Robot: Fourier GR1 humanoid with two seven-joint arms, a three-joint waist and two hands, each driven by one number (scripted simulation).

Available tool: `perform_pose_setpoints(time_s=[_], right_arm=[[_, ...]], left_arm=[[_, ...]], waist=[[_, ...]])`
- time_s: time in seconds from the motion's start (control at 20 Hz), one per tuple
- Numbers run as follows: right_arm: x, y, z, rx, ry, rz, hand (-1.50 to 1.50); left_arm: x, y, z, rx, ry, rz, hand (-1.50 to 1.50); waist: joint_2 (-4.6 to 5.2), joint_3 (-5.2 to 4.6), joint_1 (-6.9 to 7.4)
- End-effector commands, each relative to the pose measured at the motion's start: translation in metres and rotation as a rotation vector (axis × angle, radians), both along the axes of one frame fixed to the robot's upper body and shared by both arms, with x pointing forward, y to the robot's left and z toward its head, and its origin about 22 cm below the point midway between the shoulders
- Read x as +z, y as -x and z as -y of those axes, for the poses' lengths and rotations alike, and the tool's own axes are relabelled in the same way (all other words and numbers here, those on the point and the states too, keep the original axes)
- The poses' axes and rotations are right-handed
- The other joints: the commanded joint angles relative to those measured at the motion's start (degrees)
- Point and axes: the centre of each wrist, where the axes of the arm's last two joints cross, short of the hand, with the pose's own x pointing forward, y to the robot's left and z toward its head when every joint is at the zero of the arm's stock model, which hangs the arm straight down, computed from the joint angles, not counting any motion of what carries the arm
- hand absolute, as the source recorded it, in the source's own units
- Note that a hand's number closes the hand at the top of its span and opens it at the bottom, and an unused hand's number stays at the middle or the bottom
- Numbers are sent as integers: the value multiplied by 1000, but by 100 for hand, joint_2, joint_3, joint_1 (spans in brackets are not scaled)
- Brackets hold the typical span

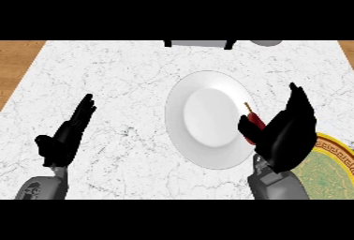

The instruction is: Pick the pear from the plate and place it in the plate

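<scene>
Counter (124, 70): two plates (207, 86) (333, 164); right robot hand (287, 136) grips one pear (255, 119); left robot hand (66, 136) open.

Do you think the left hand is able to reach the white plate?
Probably yes. Only counter lies between the left hand and the white plate, so nothing blocks its way. The right hand, holding the pear, is over at the plate's other rim.

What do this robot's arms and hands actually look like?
The left forearm and right forearm are grey and metallic-looking, with blocky mechanical shapes near the wrists. Each ends in an all-black hand: the left hand and right hand are shaped like human hands, with slim tapering fingers. No cables or sleeves show.
</scene>
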Motion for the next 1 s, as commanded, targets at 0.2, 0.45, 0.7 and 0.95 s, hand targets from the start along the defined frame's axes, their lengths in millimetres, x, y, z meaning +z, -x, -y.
perform_pose_setpoints(time_s=[0.2, 0.45, 0.7, 0.95], right_arm=[[23, -11, 10, -161, -282, 376, -150], [23, 11, 24, -130, -388, 531, -150], [-9, 56, 22, -86, -390, 547, -150], [-46, 107, 11, -52, -400, 511, -150]], left_arm=[[-3, 2, -9, 28, -9, -10, 0], [-2, 8, -16, 41, 8, -23, 0], [-3, 15, -25, 67, -8, -22, 0], [-11, 18, -29, 93, 2, -40, 0]], waist=[[-94, 5, -179], [-155, 21, -254], [-182, 6, -420], [-164, -7, -533]])
